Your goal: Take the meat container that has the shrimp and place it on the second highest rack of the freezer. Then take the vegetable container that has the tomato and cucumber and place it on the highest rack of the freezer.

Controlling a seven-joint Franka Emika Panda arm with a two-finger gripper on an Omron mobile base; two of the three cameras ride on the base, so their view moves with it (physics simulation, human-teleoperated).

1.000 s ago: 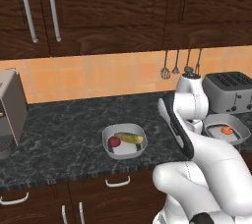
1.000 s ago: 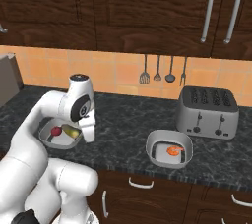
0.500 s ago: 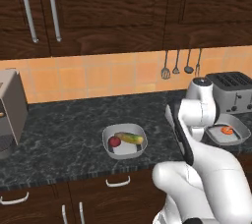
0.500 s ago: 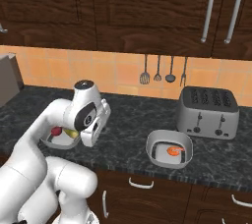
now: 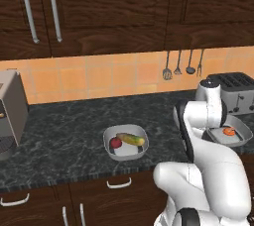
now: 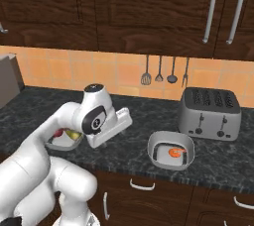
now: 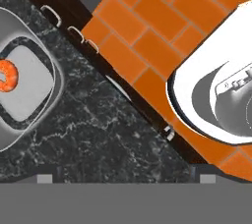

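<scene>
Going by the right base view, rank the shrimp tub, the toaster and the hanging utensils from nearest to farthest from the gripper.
1. Shrimp tub, on the counter just right of the gripper.
2. Toaster, farther right, behind the tub.
3. Hanging utensils, up on the wall; close to the toaster's rank, hard to separate.

light: even, soft, bright | shadows: faint | glare: mild sheen on toaster (image 6: pixel 209 115) | blur: none, sharp throughout

From my remote station: two containers sit well apart on the counter (image 6: pixel 124 145). The left container (image 5: pixel 126 142) holds the tomato (image 5: pixel 116 142) with the cucumber (image 5: pixel 131 139) just beside it on the right. The right container (image 6: pixel 170 150) holds the shrimp (image 6: pixel 175 152) and lies just before the toaster (image 6: pixel 210 114). Utensils (image 6: pixel 165 70) hang on the wall behind; cabinets (image 6: pixel 144 9) above.
</scene>
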